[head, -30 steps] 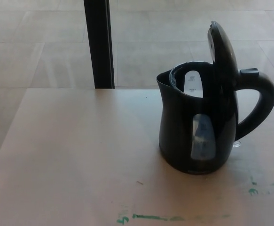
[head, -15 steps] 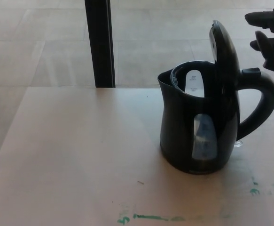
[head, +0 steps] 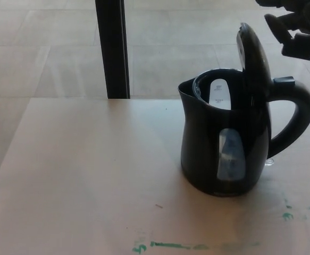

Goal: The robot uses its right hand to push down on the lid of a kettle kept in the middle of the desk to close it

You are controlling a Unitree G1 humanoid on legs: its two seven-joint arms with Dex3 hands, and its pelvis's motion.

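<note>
Desk (head: 80, 175): pale wood top, matte, evenly lit. Green marker smears (head: 168, 245) along the near edge (a smaller green fleck (head: 286, 215) toward the right). Beyond the desk, light tiled floor (head: 43, 58) with visible grout lines. One dark vertical post (head: 111, 48) stands behind the far edge.

One kettle (head: 224, 149), one desk (head: 80, 180), one dark post (head: 112, 48), one robot hand (head: 295, 29)
</note>
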